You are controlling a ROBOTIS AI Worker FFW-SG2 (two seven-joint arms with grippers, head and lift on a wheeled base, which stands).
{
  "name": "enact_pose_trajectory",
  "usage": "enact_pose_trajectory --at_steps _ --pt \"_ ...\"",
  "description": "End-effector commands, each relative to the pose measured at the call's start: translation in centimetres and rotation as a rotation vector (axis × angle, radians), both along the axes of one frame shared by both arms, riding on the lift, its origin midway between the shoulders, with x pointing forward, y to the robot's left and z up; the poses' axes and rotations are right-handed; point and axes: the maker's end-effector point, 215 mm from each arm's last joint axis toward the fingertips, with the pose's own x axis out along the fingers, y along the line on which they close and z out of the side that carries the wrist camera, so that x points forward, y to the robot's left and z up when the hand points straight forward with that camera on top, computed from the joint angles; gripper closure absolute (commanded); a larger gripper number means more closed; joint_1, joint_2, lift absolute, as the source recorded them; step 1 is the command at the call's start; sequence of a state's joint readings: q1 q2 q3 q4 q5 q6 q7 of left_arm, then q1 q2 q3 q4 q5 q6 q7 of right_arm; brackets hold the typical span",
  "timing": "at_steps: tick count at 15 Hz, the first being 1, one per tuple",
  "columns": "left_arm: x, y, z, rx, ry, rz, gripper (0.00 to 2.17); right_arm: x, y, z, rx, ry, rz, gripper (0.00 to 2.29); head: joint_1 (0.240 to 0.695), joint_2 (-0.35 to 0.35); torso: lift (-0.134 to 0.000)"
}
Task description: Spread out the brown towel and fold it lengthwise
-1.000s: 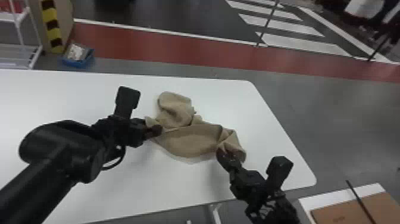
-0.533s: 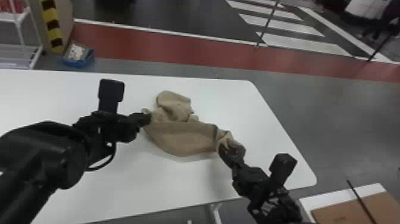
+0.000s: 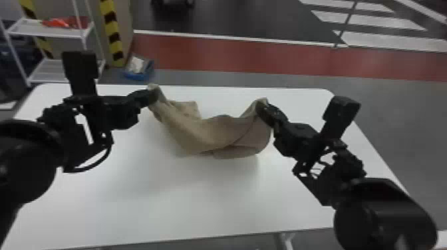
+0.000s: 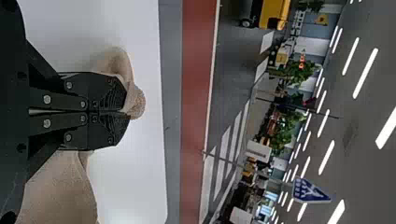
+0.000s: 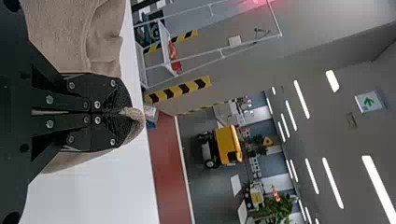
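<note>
so left claw [image 3: 152, 94], right claw [image 3: 262, 108] pinch towel [image 3: 203, 133]

The brown towel [image 3: 206, 133] has risen into a sag between the grippers. Around its middle, the right gripper [image 3: 263, 109] has gone from four o'clock to two, the left gripper [image 3: 153, 95] from nine to ten.

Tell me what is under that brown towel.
The white tabletop shows along the near side of the brown towel. Directly beneath, the cloth covers the view, so I cannot tell whether anything lies there.
</note>
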State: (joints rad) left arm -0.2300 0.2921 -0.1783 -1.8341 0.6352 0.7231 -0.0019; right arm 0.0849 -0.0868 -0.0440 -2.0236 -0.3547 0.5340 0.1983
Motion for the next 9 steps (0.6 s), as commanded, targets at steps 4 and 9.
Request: enact_pose_trajectory --at_steps 4,9 --pt "-2.1 9.3 6.6 -0.045 -0.087 0.112 1.60 5.7 7.5 10.1 -0.037 -0.135 0.044 1.66 0.552 0.061 -0.120" --pt "-2.9 11.1 8.8 -0.025 -0.136 0.147 1.60 5.8 2.7 12.4 -0.036 -0.188 -0.083 1.66 0.481 0.094 -0.120"
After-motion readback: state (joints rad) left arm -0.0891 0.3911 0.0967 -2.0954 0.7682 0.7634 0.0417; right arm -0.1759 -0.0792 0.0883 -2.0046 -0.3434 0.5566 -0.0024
